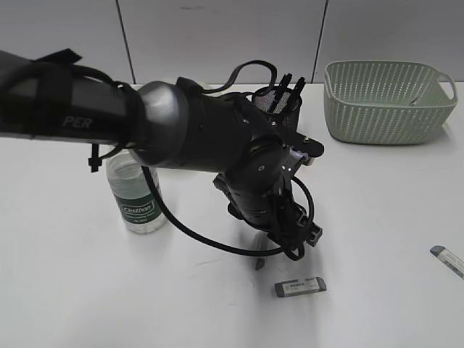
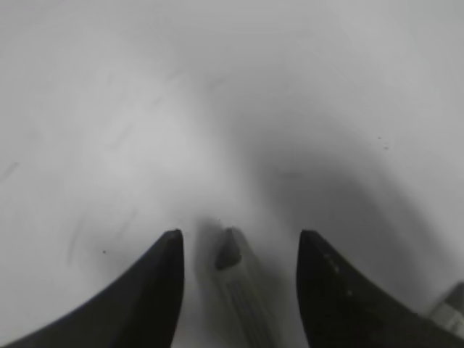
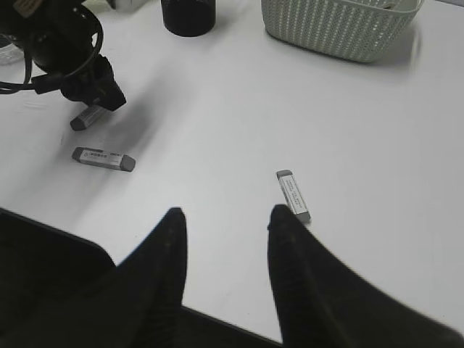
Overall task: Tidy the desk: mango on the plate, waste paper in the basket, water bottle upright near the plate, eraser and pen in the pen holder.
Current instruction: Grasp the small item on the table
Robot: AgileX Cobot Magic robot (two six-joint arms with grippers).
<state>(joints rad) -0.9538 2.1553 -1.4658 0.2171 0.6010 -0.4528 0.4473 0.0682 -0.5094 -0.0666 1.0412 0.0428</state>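
Observation:
My left gripper [image 2: 239, 235] is open and low over the white desk [image 1: 377, 217], reaching across the middle in the exterior view [image 1: 274, 243]. Its jaws stand either side of a grey eraser-like bar with a dark end [image 2: 233, 270], which lies on the desk [image 3: 87, 118]. A second grey eraser [image 1: 299, 287] lies just in front of it [image 3: 104, 157]. A third lies near my right gripper [image 3: 293, 196]. My right gripper [image 3: 225, 214] is open and empty. The water bottle [image 1: 138, 196] stands upright behind the left arm. The black mesh pen holder [image 1: 281, 107] and the basket [image 1: 388, 101] stand at the back. Mango and waste paper are out of view; the plate is partly in view behind the left arm.
The left arm's dark body [image 1: 188, 130] fills the middle of the exterior view and hides the desk behind it. The third eraser also shows at the right edge of the exterior view [image 1: 448, 259]. The desk's front edge [image 3: 217, 319] runs under my right gripper.

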